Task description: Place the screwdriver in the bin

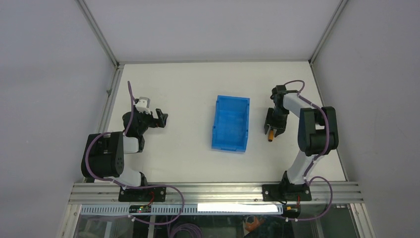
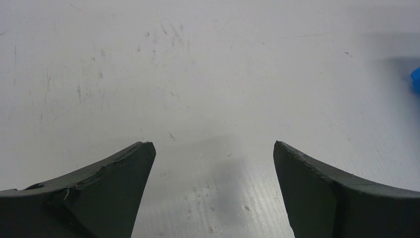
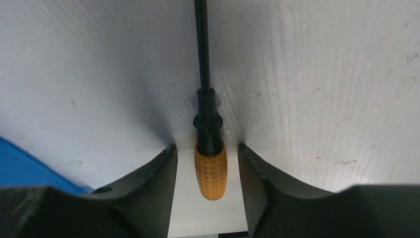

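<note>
The screwdriver (image 1: 271,137) lies on the white table just right of the blue bin (image 1: 231,123). In the right wrist view its orange handle (image 3: 210,171) lies between my fingers, with its black collar and dark shaft pointing away. My right gripper (image 3: 206,146) is low over it and open, with a small gap on each side of the handle; in the top view it (image 1: 273,125) hides most of the shaft. My left gripper (image 1: 161,118) is open and empty left of the bin, over bare table (image 2: 213,144).
A corner of the bin shows at the lower left of the right wrist view (image 3: 20,171) and at the right edge of the left wrist view (image 2: 416,79). Grey walls and metal rails (image 1: 111,89) bound the table on three sides.
</note>
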Action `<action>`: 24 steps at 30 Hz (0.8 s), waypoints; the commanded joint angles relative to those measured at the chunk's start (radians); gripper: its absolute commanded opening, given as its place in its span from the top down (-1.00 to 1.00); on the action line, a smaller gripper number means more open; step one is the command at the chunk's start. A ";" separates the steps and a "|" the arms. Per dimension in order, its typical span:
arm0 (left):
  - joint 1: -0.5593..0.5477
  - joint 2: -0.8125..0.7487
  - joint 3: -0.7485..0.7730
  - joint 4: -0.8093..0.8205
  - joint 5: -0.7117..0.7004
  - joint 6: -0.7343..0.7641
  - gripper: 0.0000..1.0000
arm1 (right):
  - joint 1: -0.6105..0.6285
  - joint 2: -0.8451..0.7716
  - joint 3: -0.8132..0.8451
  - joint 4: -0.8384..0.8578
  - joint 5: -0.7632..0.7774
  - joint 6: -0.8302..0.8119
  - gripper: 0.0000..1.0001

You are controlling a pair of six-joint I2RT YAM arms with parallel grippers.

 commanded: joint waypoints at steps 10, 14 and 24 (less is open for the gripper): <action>-0.010 0.000 0.019 0.073 -0.007 0.001 -0.98 | -0.002 -0.070 0.047 0.006 0.086 -0.026 1.00; -0.010 0.000 0.020 0.073 -0.007 0.001 -0.98 | -0.002 -0.194 0.109 -0.130 0.078 -0.019 1.00; -0.010 0.000 0.018 0.073 -0.006 0.001 -0.98 | 0.016 -0.364 0.357 -0.487 0.008 0.001 1.00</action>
